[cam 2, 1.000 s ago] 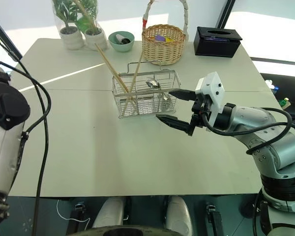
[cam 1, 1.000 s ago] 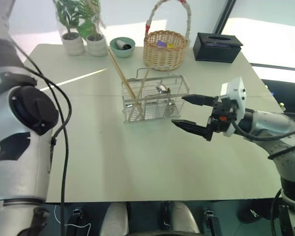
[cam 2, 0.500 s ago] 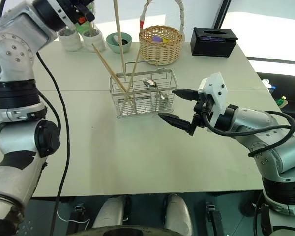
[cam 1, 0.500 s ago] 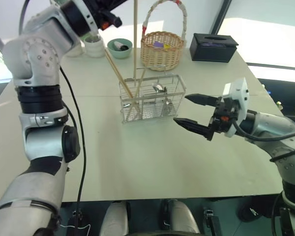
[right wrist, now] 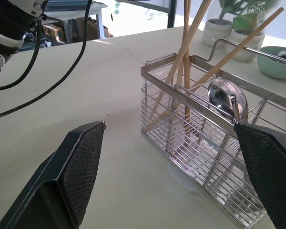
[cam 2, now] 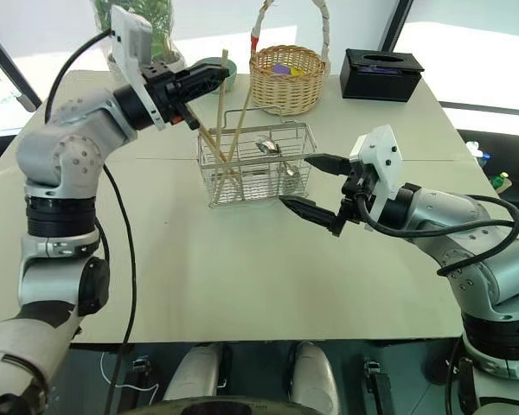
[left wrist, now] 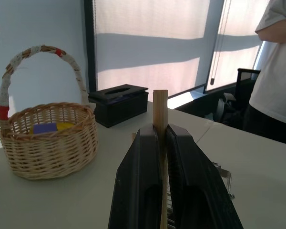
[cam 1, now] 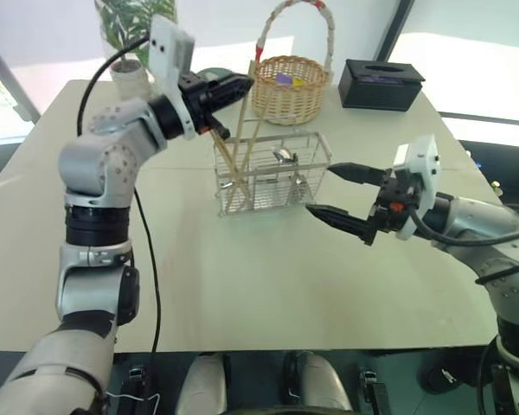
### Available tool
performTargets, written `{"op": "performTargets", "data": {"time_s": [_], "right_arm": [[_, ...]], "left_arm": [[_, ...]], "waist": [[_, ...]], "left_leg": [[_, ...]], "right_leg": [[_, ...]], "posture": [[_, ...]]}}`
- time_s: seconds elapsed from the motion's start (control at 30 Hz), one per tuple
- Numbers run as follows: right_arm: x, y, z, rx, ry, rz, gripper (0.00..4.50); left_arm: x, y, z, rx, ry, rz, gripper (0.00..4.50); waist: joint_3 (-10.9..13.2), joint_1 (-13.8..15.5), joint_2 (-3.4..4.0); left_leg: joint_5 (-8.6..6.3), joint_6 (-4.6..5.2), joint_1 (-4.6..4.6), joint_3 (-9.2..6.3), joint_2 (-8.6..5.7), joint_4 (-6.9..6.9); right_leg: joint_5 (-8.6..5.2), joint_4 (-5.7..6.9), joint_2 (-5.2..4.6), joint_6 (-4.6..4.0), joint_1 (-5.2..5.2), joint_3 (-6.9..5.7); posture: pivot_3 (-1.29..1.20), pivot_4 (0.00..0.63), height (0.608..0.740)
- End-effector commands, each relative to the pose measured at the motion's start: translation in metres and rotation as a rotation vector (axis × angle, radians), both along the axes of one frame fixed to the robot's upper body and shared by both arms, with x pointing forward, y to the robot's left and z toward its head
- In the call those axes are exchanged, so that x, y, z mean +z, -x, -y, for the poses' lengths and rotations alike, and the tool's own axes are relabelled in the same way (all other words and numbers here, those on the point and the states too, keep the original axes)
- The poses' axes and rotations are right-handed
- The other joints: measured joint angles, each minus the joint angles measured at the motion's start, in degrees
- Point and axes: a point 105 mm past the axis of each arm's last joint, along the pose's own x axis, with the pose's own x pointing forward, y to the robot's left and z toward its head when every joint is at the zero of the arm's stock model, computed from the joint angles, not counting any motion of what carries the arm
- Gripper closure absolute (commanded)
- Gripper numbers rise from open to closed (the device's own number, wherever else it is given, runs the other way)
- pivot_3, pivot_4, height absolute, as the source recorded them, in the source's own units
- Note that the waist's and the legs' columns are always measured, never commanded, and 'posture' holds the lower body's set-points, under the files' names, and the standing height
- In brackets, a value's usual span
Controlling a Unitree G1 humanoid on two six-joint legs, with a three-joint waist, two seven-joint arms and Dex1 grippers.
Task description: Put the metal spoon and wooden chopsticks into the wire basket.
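Left gripper: jaws closed on the top end of one wooden chopstick, which stands nearly upright with its lower end down inside the wire basket. The left wrist view confirms the stick pinched between the two fingers, its cut end showing just above them. The left arm reaches across from the robot's left, wrist roughly level, pointing toward the wicker basket.

Right gripper: jaws spread wide and holding nothing. It is held level just beside the right end of the wire basket, not touching it, with one finger above the other.

Contents: three more chopsticks already lean in the left compartment of the wire basket. The metal spoon stands bowl-up in a compartment nearer the middle. The basket sits on the tabletop, in front of the wicker basket.

Risks, judged from this position:
- The sticks are taller than the basket. On release, the held one may tip outward over the rim if its lower end is not seated on the basket floor.
- A sideways drag by the left wrist before the jaws part could lever the light basket and slide or topple it.
- The right gripper, so close, could nudge the basket if it moves inward.
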Motion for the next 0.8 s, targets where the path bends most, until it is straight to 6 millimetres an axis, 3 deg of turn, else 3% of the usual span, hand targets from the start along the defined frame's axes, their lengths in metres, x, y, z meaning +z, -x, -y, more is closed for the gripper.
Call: {"op": "performTargets", "data": {"time_s": [0.03,0.2,0.37,0.47,0.63,0.8], "right_arm": [[0.013,-0.001,0.0,-0.002,-0.014,0.06,0.0],[0.015,-0.005,0.004,-0.018,-0.012,0.066,0.0],[0.015,-0.01,0.009,-0.036,-0.002,0.073,0.0],[0.017,-0.013,0.013,-0.047,0.003,0.081,0.0],[0.017,-0.023,0.035,-0.108,0.053,0.089,0.0],[0.014,-0.026,0.044,-0.116,0.076,0.082,0.0]], "left_arm": [[0.022,0.008,-0.001,0.012,0.038,0.09,2.93],[0.045,0.016,-0.009,0.034,0.076,0.164,0.43],[0.063,0.027,-0.026,0.024,0.024,0.205,0.43],[0.062,0.036,-0.042,-0.008,-0.078,0.201,0.43],[0.009,0.057,-0.1,-0.031,-0.487,0.112,0.43],[-0.021,0.075,-0.122,-0.047,-0.618,0.039,0.43]], "waist": [[0.0,0.0,0.0],[0.0,-0.1,0.0],[0.0,-0.2,0.0],[0.0,-0.4,0.04],[0.0,-1.5,0.26],[0.0,-1.3,0.24]], "left_leg": [[0.0,0.0,-0.01,0.0,0.0,0.01],[0.0,0.0,0.0,-0.02,0.0,0.01],[0.0,0.0,0.0,-0.02,0.0,0.01],[0.0,0.0,0.01,-0.01,0.0,-0.01],[0.0,0.0,0.03,0.04,0.01,-0.09],[0.0,0.0,-0.05,0.0,0.03,-0.03]], "right_leg": [[0.0,0.0,0.0,0.0,0.0,0.0],[0.0,0.01,0.0,0.0,0.0,0.0],[0.01,0.03,0.02,0.01,-0.02,0.0],[0.0,0.05,0.03,0.0,-0.05,0.0],[-0.11,0.08,0.01,-0.19,-0.1,0.01],[-0.14,0.02,0.0,-0.24,-0.15,0.01]], "posture": [[0.0,0.15,0.717],[0.0,0.15,0.717],[0.0,0.15,0.717],[0.0,0.15,0.717],[0.0,0.15,0.717],[0.0,0.15,0.717]]}}
